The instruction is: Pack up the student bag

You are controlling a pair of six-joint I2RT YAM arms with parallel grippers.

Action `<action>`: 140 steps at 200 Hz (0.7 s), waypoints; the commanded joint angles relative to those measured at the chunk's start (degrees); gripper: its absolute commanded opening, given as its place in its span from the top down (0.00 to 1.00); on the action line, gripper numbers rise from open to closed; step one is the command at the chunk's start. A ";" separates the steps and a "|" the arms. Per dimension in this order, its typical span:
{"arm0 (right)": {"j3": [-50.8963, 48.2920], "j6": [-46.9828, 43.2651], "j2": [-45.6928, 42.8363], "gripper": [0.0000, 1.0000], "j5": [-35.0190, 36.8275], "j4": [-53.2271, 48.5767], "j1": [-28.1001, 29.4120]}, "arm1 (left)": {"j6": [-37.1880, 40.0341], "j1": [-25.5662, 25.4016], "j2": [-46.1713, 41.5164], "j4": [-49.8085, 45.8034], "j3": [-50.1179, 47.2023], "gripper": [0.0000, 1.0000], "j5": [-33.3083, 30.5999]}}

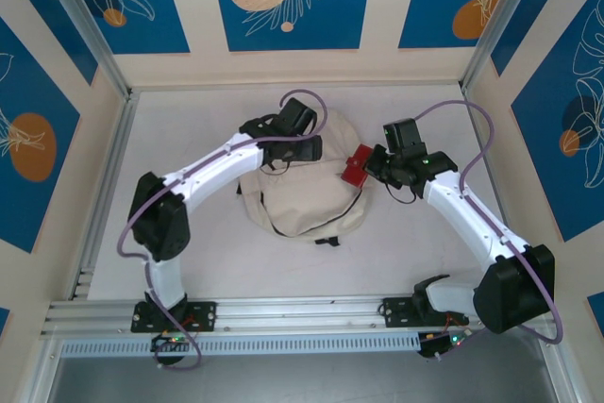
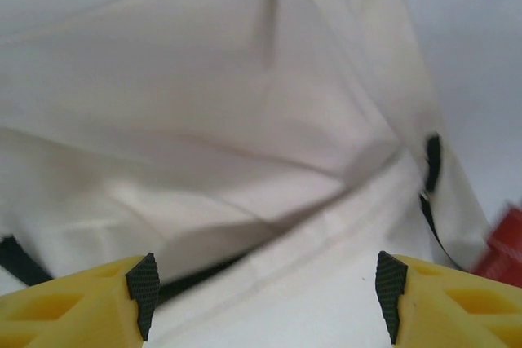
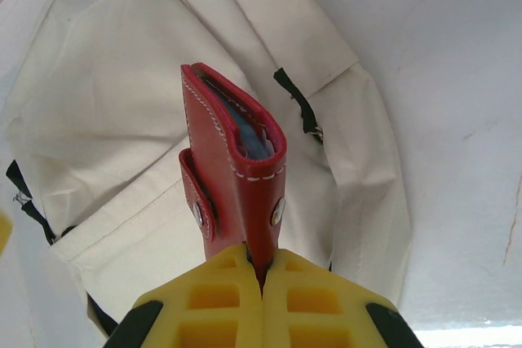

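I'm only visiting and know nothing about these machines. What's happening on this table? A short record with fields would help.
Setting: white table, two robot arms
Main item: student bag, cream with black straps, mid-table
Left end effector: open, holding nothing, close over the bag's fabric
Right end effector: shut on a red leather case
Case details: white stitching, metal snaps, blue inside
Case position: held by the bag's right edge, not yet inside
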 commanded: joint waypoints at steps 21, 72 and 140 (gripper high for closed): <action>-2.21 -0.24 -1.79 1.00 -3.94 2.87 -0.82 | -7.78 0.40 11.40 -10.73 11.42 0.29 -6.35; -4.65 -0.43 -1.87 1.00 -7.55 5.53 -0.88 | -9.42 0.53 18.19 -14.16 18.69 0.41 -4.51; -5.03 -0.79 -1.88 1.00 -8.17 6.42 -1.03 | -8.21 0.51 21.39 -17.39 23.42 0.73 -5.51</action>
